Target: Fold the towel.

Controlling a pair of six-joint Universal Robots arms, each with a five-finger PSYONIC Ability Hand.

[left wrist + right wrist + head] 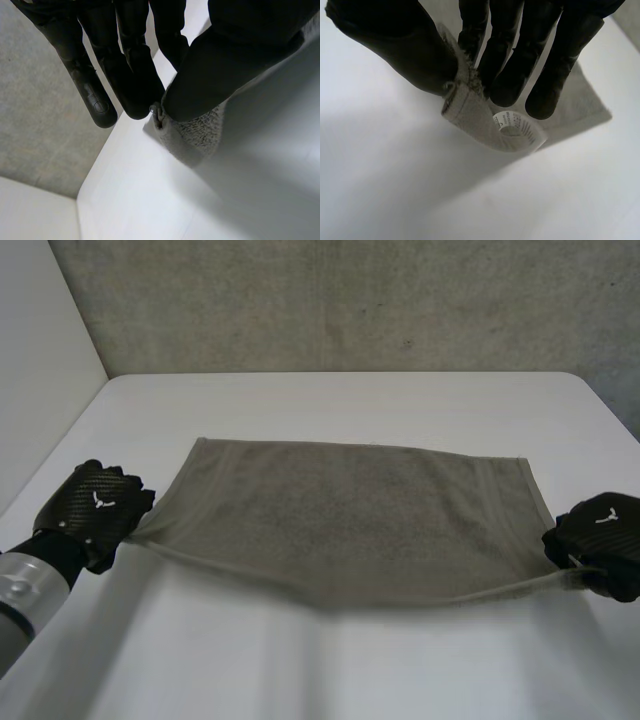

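You have a smooth white tabletop (350,400) with rounded far corners, set against a rough grey wall (350,300). Across its middle lies the towel (350,520), a grey-brown terry rectangle with a nubby pile and a flat woven band running inside each short end. Its far long edge lies flat on the tabletop, while the near long edge is raised off the surface and strung between the two hands, sagging in a shallow curve at its middle. Your left hand (95,505), black with a carbon-weave back, sits near the tabletop's left edge and grasps the towel's near left corner: in the left wrist view the looped cloth is pinched between the thumb (225,70) and the straight fingers (130,75). Your right hand (600,535), near the tabletop's right edge, grasps the near right corner, where the hemmed cloth curls over between its thumb (395,45) and fingertips (510,80). Just below those fingertips a small white care label (517,131) with fine print is rolled into a loop at the hem.
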